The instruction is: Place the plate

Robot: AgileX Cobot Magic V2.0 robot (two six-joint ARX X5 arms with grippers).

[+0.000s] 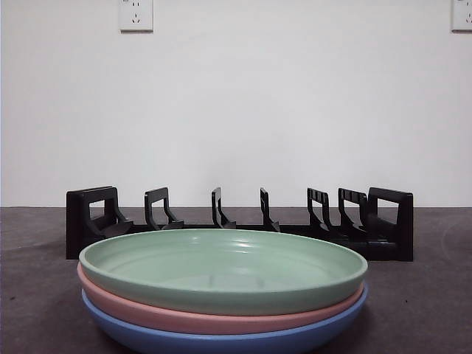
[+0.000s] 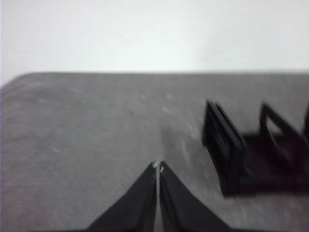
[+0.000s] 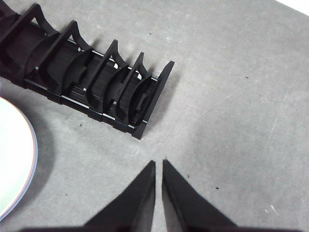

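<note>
Three plates lie stacked at the table's front: a green plate on top, a pink plate under it, a blue plate at the bottom. Behind them stands a black slotted dish rack, with nothing in its slots. My left gripper is shut and holds nothing, above bare table beside one end of the rack. My right gripper is also shut with nothing in it, near the rack's other end; the stack's rim shows at that view's edge.
The grey table runs back to a white wall with two power sockets. Open table surface lies on both sides of the rack and the stack.
</note>
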